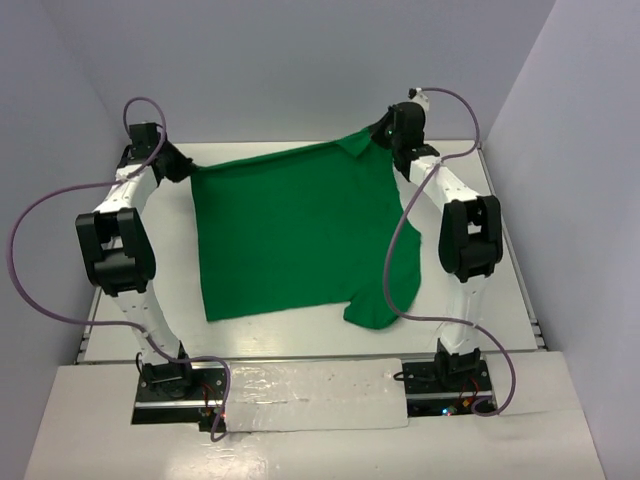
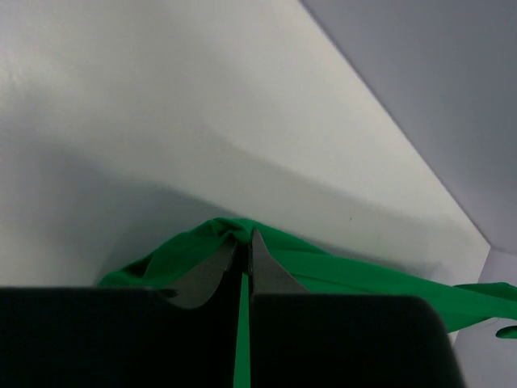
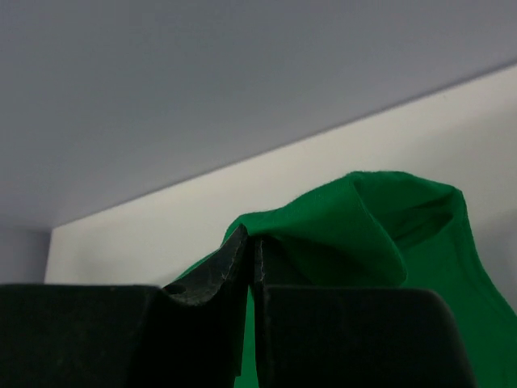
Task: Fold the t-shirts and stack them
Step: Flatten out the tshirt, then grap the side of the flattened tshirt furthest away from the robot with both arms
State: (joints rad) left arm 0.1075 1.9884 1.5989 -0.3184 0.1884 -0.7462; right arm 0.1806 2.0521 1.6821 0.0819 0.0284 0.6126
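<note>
A plain bright green t-shirt lies spread over the middle of the white table, one sleeve hanging toward the near right. My left gripper is shut on its far left corner, and the left wrist view shows cloth pinched between the closed fingers. My right gripper is shut on the far right corner, lifted a little. The right wrist view shows bunched green cloth draped over the closed fingers. The far edge of the shirt is stretched between both grippers.
Grey walls close in the table on three sides. The right arm's purple cable runs across the shirt's right edge. A white sheet lies between the two arm bases at the near edge.
</note>
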